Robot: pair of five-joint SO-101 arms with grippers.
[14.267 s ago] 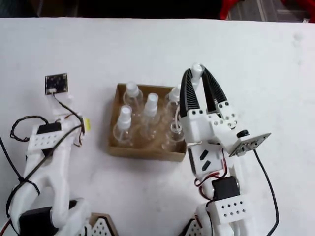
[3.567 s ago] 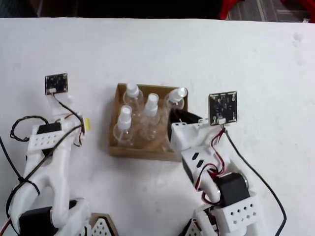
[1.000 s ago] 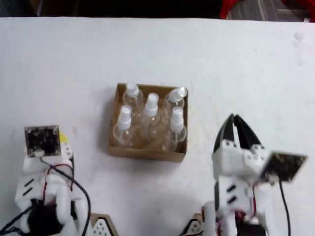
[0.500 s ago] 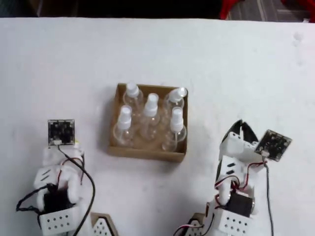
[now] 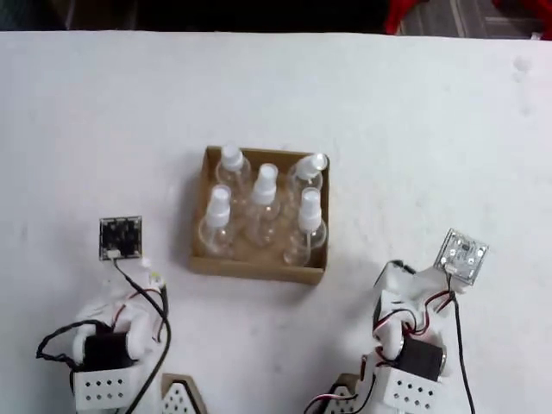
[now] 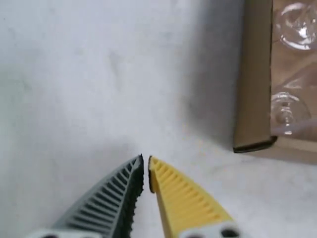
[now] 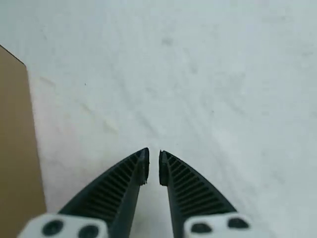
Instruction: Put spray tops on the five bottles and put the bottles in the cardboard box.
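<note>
Ahead of my left gripper (image 6: pixel 146 171) and to its right: cardboard box (image 6: pixel 252 74), its near corner close. Left jaws: pinched almost tip to tip, holding nothing, above the white table (image 6: pixel 99 74). Entry for my right gripper (image 7: pixel 153 167): jaws a thin slit apart, holding nothing; the box's edge lies ahead to its left. Inside the box: five bottles (image 5: pixel 263 211), spray tops (image 5: pixel 265 175) on, standing close together.

You have bottles (image 5: pixel 261 211) of clear glossy plastic, a cardboard box (image 5: pixel 259 269) matt brown, a table (image 5: pixel 431 112) matt white.
</note>
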